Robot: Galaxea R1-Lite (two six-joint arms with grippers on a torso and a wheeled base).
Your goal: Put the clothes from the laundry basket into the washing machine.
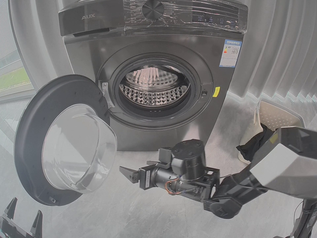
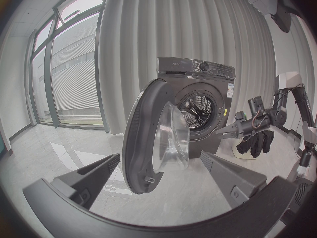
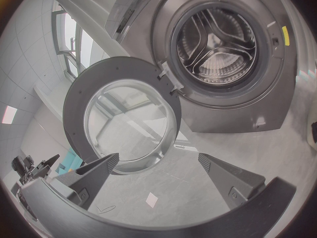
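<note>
Wide open and empty, the right pincer [image 1: 128, 174] points to 9 o'clock; the clothes [image 1: 255, 145] in the basket [image 1: 280, 116] lie at its 3 o'clock.

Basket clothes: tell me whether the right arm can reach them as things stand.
Probably yes. The dark clothes hang uncovered from the laundry basket at the robot's right. The right gripper, jaws open and empty, points away toward the door, so it must turn round.

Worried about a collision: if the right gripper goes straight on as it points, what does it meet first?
Probably the open door: the right gripper points at its lower edge. Depth is unclear; it might pass beneath to the floor.
</note>
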